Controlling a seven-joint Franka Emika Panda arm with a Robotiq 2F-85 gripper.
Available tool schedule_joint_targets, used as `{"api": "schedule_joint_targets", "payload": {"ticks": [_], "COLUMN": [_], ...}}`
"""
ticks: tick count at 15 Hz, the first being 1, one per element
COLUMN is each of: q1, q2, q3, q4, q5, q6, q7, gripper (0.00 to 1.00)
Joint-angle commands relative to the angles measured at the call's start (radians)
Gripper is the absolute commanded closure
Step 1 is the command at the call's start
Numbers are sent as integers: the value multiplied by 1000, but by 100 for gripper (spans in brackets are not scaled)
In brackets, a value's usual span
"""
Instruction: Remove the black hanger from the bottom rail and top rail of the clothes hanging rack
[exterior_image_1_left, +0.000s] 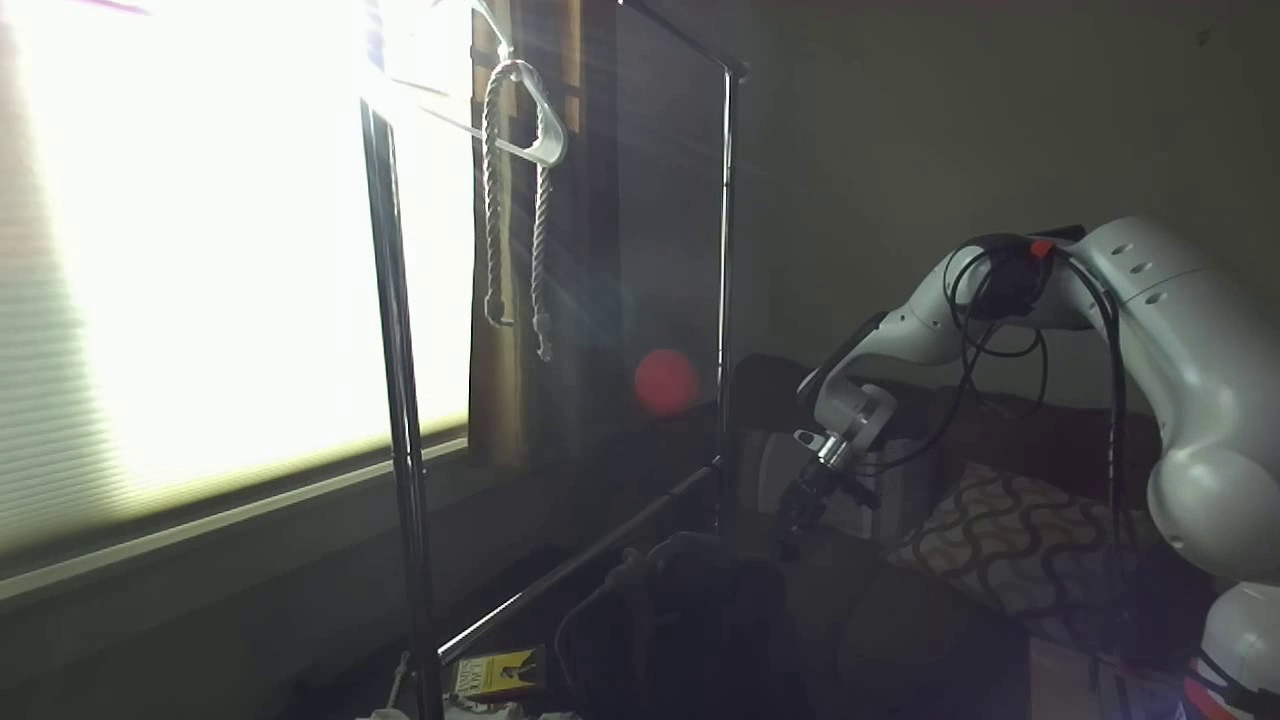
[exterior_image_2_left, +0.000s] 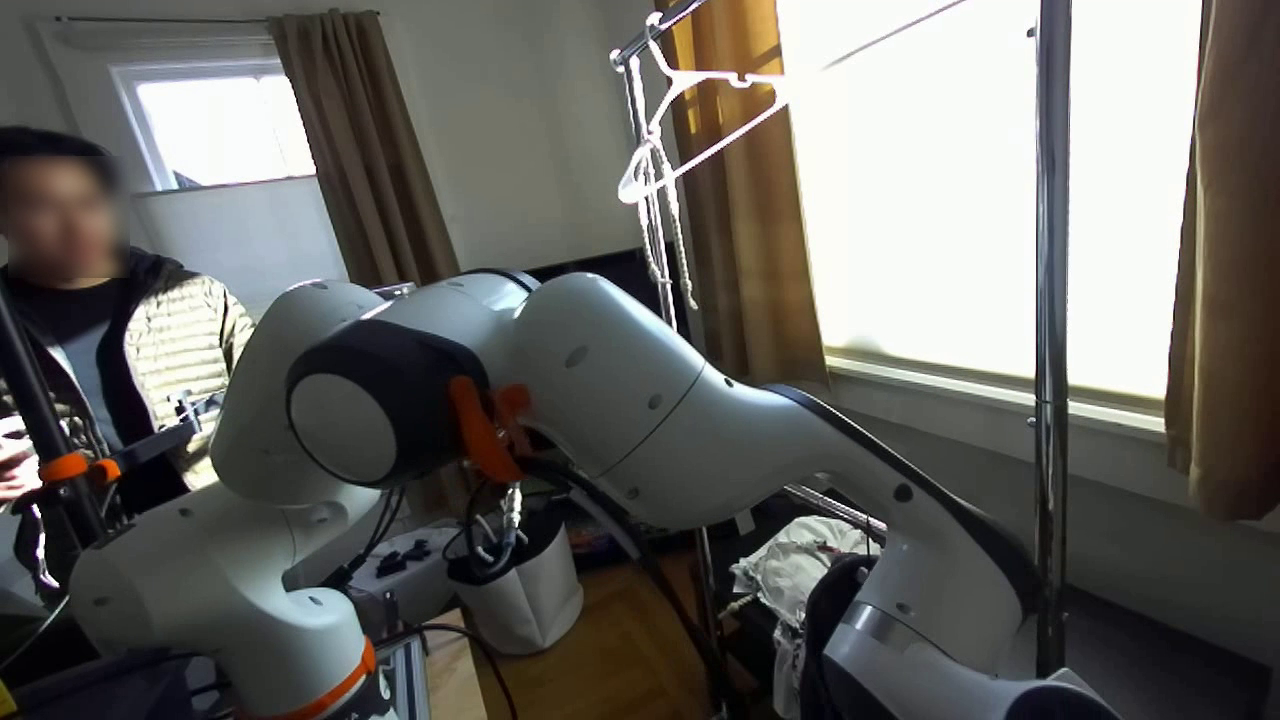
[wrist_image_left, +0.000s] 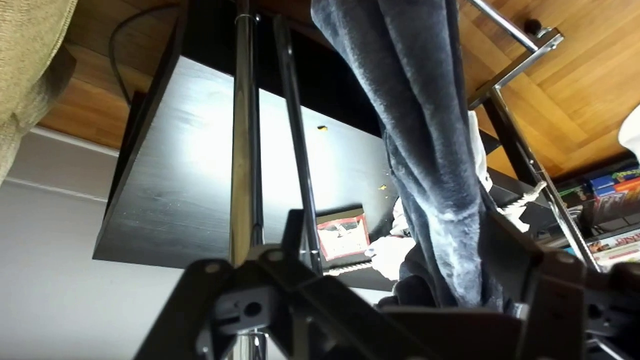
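Note:
I cannot make out a black hanger in any view. The chrome clothes rack shows in both exterior views, with posts (exterior_image_1_left: 395, 350) (exterior_image_2_left: 1052, 300) and a bottom rail (exterior_image_1_left: 580, 570). A white hanger (exterior_image_1_left: 545, 150) with a rope looped on it hangs from the top rail (exterior_image_2_left: 660, 30). A dark grey plush cloth (exterior_image_1_left: 690, 590) is low by the rack. It also fills the middle of the wrist view (wrist_image_left: 425, 150). My gripper (exterior_image_1_left: 790, 540) points down beside the rack's far post. In the wrist view its fingers (wrist_image_left: 397, 232) are apart, with the cloth beyond them.
A dark board or tabletop (wrist_image_left: 200, 150) with a framed picture or book (wrist_image_left: 344, 237) lies below. A yellow book (exterior_image_1_left: 500, 672) is by the near post. A patterned pillow (exterior_image_1_left: 1000, 540) lies behind the arm. A white basket (exterior_image_2_left: 530, 590) and a person (exterior_image_2_left: 70, 250) are near the robot.

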Motion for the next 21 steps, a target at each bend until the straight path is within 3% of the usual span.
{"api": "schedule_joint_targets", "payload": {"ticks": [1,4,6,7,12,17,21], "q1": [50,72,81,82,72,72,45], "q2": [62,108,142,156,184,184,124], "q3": [-30,-43,-52,-54,-51,-53,-41], "q4": [68,123,166,183,229,245,188], "q5": [44,37,31,29,28,18,17], "q6": [40,47,42,41,39,27,-10], "q7": [34,65,93,102,122,130,68], "gripper": [18,31,55,56,97,100,99]}}
